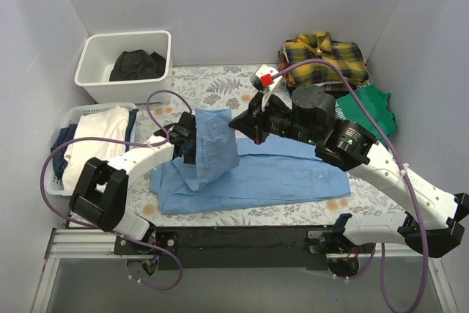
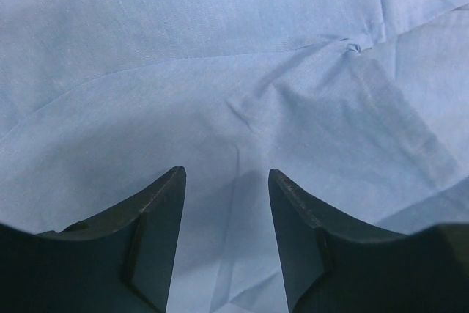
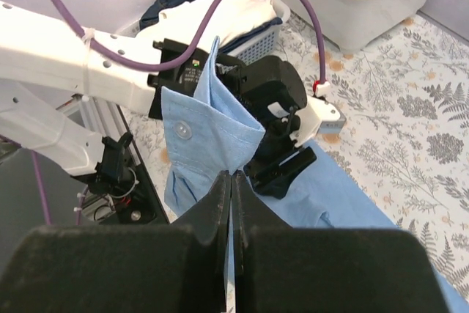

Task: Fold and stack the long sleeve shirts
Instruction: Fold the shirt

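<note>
The light blue long sleeve shirt [image 1: 286, 174] lies spread across the middle of the table. My right gripper [image 1: 236, 124] [image 3: 231, 175] is shut on its buttoned cuff [image 3: 209, 133] and holds that sleeve [image 1: 218, 144] up off the table. My left gripper [image 1: 192, 141] [image 2: 227, 174] sits right against the hanging sleeve. Its jaws are apart, with blue cloth [image 2: 234, 93] filling the view behind them. The right wrist view shows its black fingers [image 3: 289, 168] just behind the raised cuff. A yellow-and-black plaid shirt [image 1: 324, 56] lies folded at the back right.
A green T-shirt [image 1: 372, 110] lies beside the plaid shirt. A white bin [image 1: 94, 72] at the back left holds a black garment [image 1: 137, 64]. A white basket [image 1: 67, 117] with white and dark clothes [image 1: 95, 137] stands at the left edge.
</note>
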You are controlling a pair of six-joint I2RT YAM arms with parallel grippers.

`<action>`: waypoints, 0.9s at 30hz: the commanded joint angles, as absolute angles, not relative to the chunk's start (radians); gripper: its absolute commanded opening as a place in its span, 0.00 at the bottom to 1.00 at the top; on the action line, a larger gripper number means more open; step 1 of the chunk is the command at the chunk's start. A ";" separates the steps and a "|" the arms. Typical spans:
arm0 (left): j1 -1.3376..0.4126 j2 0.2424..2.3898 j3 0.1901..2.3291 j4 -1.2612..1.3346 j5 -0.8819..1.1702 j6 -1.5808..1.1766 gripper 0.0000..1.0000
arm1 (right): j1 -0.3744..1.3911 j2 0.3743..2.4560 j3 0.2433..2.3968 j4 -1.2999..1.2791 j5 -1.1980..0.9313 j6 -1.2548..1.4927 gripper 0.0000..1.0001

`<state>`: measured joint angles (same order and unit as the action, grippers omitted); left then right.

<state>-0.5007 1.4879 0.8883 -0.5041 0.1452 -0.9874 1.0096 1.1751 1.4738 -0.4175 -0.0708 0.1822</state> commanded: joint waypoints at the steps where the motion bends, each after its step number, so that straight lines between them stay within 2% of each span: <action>1: -0.506 1.416 0.862 -0.514 0.173 -0.963 0.47 | 1.014 1.198 1.531 -0.244 -0.072 0.155 0.01; 5: -0.508 1.391 0.845 -0.523 0.199 -0.971 0.42 | 1.014 1.230 1.554 -0.199 -0.026 0.149 0.01; 6: -0.508 1.384 0.844 -0.528 0.218 -0.971 0.37 | 1.012 1.241 1.558 -0.195 -0.018 0.146 0.01; 9: -0.508 1.361 0.835 -0.551 0.227 -0.985 0.32 | 1.012 1.253 1.571 -0.176 0.024 0.141 0.01; 10: -0.512 1.355 0.833 -0.557 0.232 -0.991 0.27 | 1.014 1.256 1.571 -0.172 0.043 0.138 0.01; 13: -0.512 1.335 0.839 -0.568 0.235 -1.025 0.26 | 1.014 1.267 1.574 -0.153 0.089 0.137 0.01; 15: -0.512 1.335 0.851 -0.583 0.206 -1.048 0.27 | 1.014 1.281 1.586 -0.156 0.129 0.140 0.01; 16: -0.512 1.341 0.857 -0.606 0.183 -1.070 0.31 | 1.012 1.282 1.586 -0.156 0.143 0.141 0.01; 19: -0.512 1.345 0.893 -0.647 0.153 -1.133 0.34 | 1.012 1.289 1.577 -0.166 0.214 0.159 0.01; 20: -0.512 1.339 0.899 -0.656 0.126 -1.162 0.40 | 1.012 1.290 1.571 -0.175 0.241 0.164 0.01; 23: -0.511 1.328 0.920 -0.708 0.015 -1.266 0.48 | 1.012 1.279 1.525 -0.199 0.327 0.187 0.01; 27: -0.454 1.325 0.934 -0.796 -0.124 -1.379 0.49 | 1.012 1.253 1.459 -0.228 0.446 0.222 0.01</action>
